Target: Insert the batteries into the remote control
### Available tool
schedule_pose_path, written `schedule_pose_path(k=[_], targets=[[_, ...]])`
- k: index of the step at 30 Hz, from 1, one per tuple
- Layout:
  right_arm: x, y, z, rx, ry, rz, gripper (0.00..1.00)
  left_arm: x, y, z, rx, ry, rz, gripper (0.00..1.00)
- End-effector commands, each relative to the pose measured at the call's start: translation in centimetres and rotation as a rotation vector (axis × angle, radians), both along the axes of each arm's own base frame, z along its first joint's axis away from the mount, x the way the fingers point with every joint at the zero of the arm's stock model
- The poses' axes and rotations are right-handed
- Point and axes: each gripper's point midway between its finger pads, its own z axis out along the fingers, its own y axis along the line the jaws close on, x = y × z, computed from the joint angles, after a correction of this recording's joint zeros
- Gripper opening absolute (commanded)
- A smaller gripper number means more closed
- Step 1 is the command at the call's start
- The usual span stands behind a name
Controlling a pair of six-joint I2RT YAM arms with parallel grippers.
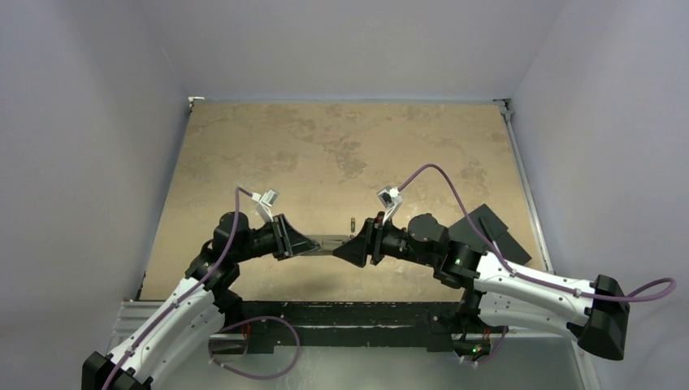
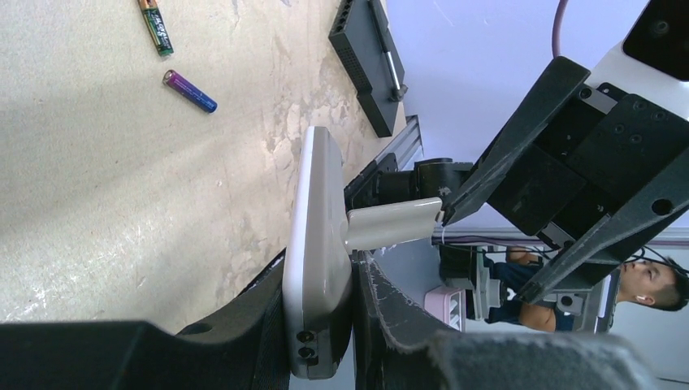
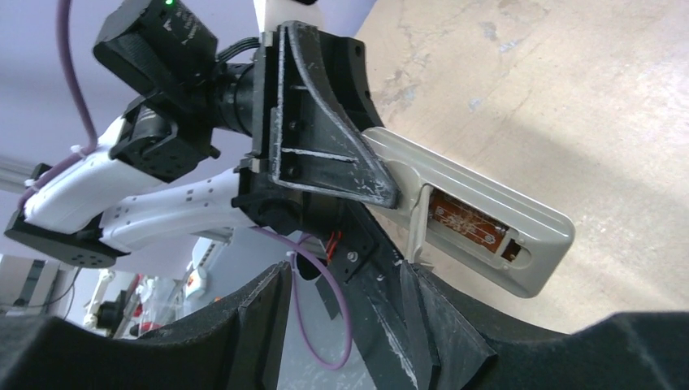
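Left wrist cam, my L gripper (image 2: 318, 270) clamped on remote control (image 2: 317, 203), held off table (image 2: 97, 187), R gripper (image 3: 343, 276) jaws apart, one fingertip touching grey cover (image 2: 390, 226), batteries (image 2: 189, 90) lying on table nearby.

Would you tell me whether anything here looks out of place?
The remote in the left claw has its cover sticking out sideways and its recess open; the purple battery and dark battery lie on the table.

Left tool (image 1: 311, 246) clamped, right tool (image 1: 340, 249) parted
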Motion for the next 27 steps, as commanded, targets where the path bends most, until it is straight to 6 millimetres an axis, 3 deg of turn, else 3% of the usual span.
schedule_pose_path(k=[1,8,11,27], targets=[[0.5,-0.2,-0.4,-0.037,0.001,-0.034,0.60,0.2,-0.6,3.2,-0.059,-0.096,-0.021,0.00],[0.7,-0.1,-1.4,-0.052,0.010,-0.044,0.61,0.3,-0.6,2.3,-0.047,-0.077,-0.018,0.00],[0.6,0.2,-2.1,-0.052,0.023,-0.034,0.61,0.2,-0.3,0.9,-0.002,-0.042,-0.016,0.00],[1.0,1.2,-6.7,-0.120,0.084,-0.033,0.61,0.4,0.6,-2.1,0.111,0.002,0.015,0.00]])
